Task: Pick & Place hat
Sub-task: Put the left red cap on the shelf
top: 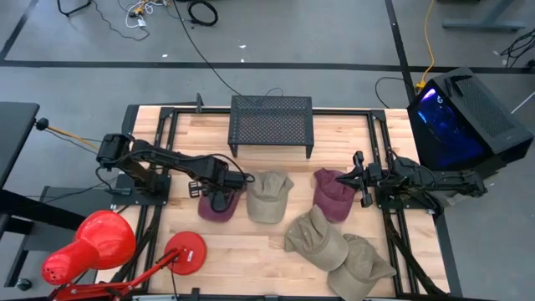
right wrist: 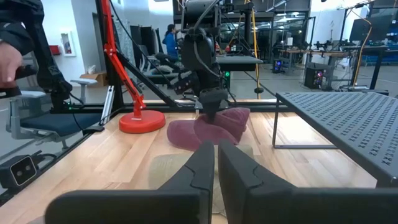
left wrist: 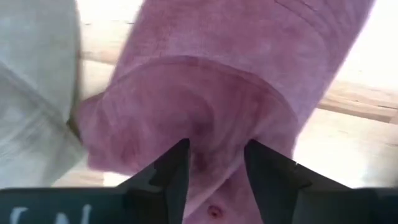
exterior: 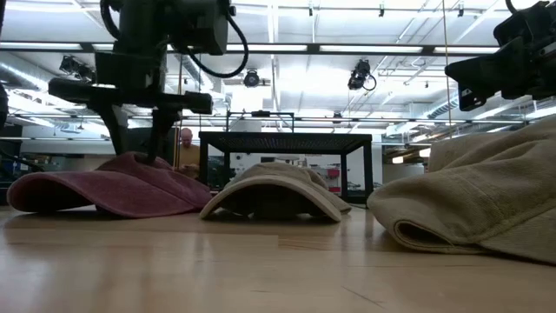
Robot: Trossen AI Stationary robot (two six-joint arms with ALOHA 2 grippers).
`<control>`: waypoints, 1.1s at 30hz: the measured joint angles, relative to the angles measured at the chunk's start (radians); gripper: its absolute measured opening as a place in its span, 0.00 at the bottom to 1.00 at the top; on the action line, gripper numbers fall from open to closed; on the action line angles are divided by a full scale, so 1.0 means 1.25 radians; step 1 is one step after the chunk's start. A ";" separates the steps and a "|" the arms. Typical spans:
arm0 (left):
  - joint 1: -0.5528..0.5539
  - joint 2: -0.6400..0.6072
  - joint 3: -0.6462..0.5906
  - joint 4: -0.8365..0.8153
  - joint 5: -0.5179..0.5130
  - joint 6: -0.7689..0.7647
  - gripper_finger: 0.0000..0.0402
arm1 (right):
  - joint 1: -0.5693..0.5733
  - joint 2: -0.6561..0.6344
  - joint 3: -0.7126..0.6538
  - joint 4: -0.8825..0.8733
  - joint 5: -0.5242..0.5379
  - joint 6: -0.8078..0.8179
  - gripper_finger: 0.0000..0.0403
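Note:
A maroon cap (top: pixel 213 209) lies on its brim and rim at the table's left-middle, also seen in the low view (exterior: pixel 104 187) and the right wrist view (right wrist: pixel 214 127). My left gripper (top: pixel 219 196) stands over its crown, pointing down, open (left wrist: pixel 217 165). A second maroon cap (top: pixel 333 194) lies right of centre. My right gripper (top: pixel 358 180) hovers just right of it, shut (right wrist: pixel 216 167), touching nothing. A beige cap (top: pixel 269 198) rests between the two maroon ones. My left gripper comes from above, pointing down, with its fingertips (left wrist: pixel 177 165) set on the top of the maroon cap's crown (left wrist: pixel 214 134), one on each side of a ridge of cloth near the top button. The jaws stand apart. The cap lies flat on the table.
Two more beige caps (top: pixel 316 237) (top: pixel 359 266) lie near the table's near-right edge. A black mesh rack (top: pixel 271 121) stands at the far middle. A red desk lamp (top: pixel 92 242) with its round base (top: pixel 184 251) sits at the near-left corner.

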 joint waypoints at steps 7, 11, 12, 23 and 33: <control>0.008 -0.050 0.010 -0.003 -0.006 -0.058 0.47 | 0.000 0.000 0.000 0.000 0.000 0.000 0.07; 0.008 -0.085 0.010 -0.008 -0.006 -0.135 0.48 | 0.000 0.000 0.000 0.000 0.000 0.000 0.07; 0.008 -0.094 0.010 -0.008 -0.006 -0.153 0.48 | 0.000 0.000 0.000 0.000 0.000 0.000 0.07; 0.008 -0.138 0.010 -0.007 -0.005 -0.424 0.48 | 0.000 0.000 0.000 0.000 0.000 0.000 0.07; 0.012 -0.138 0.010 0.004 -0.007 -0.532 0.48 | 0.000 0.000 0.000 0.000 0.000 0.000 0.07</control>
